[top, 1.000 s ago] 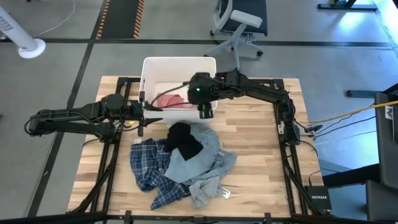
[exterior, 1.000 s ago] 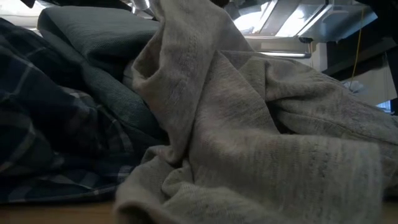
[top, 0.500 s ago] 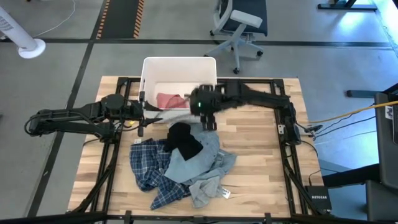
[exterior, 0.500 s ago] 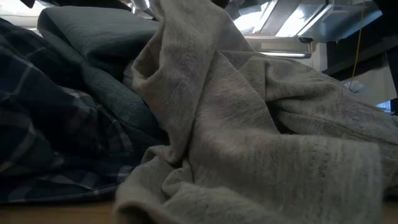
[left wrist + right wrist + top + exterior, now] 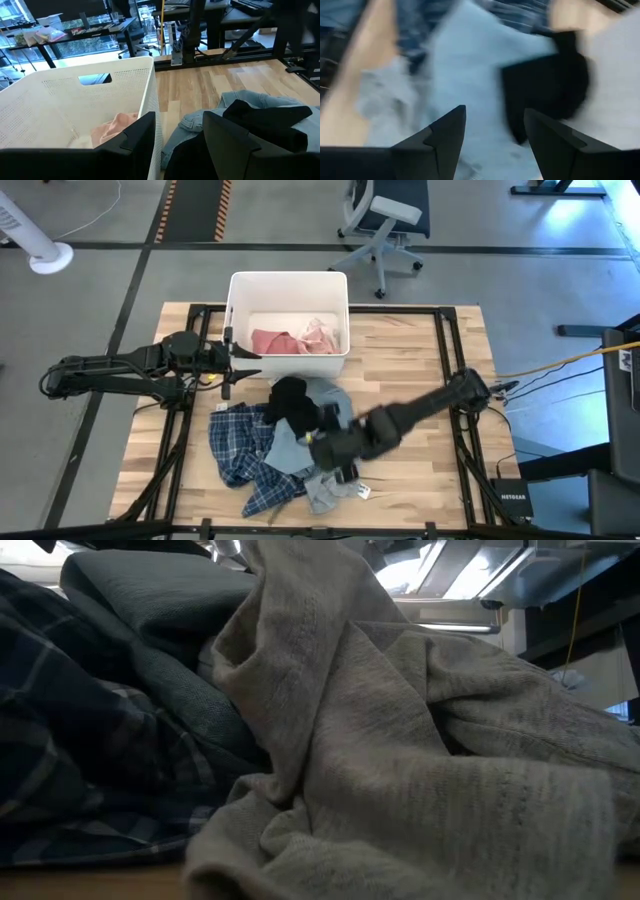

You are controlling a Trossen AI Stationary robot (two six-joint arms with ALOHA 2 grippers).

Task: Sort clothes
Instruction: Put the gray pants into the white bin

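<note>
The clothes lie in a pile on the wooden table: a blue-white plaid shirt (image 5: 238,452) at the left, a grey-blue piece (image 5: 322,480) and a black piece (image 5: 292,404) on top. The low view shows the plaid shirt (image 5: 70,760) and the grey-blue piece (image 5: 420,780) close up. A pink piece (image 5: 272,340) and a pale piece (image 5: 320,334) lie in the white bin (image 5: 288,278). My right gripper (image 5: 335,448) is open over the pile, above the grey-blue piece (image 5: 470,75) and the black piece (image 5: 550,85). My left gripper (image 5: 177,145) is open and empty at the bin's near left corner (image 5: 240,356).
The white bin stands at the table's far edge, its perforated wall (image 5: 75,100) right beside my left gripper. A small pale tag (image 5: 362,492) lies near the pile's near right. Bare wood (image 5: 410,370) shows right of the bin and the pile. An office chair (image 5: 385,220) stands beyond the table.
My right gripper has swung from over the bin toward the table's near edge and now hangs over the clothes pile. The pile has kept its shape.
</note>
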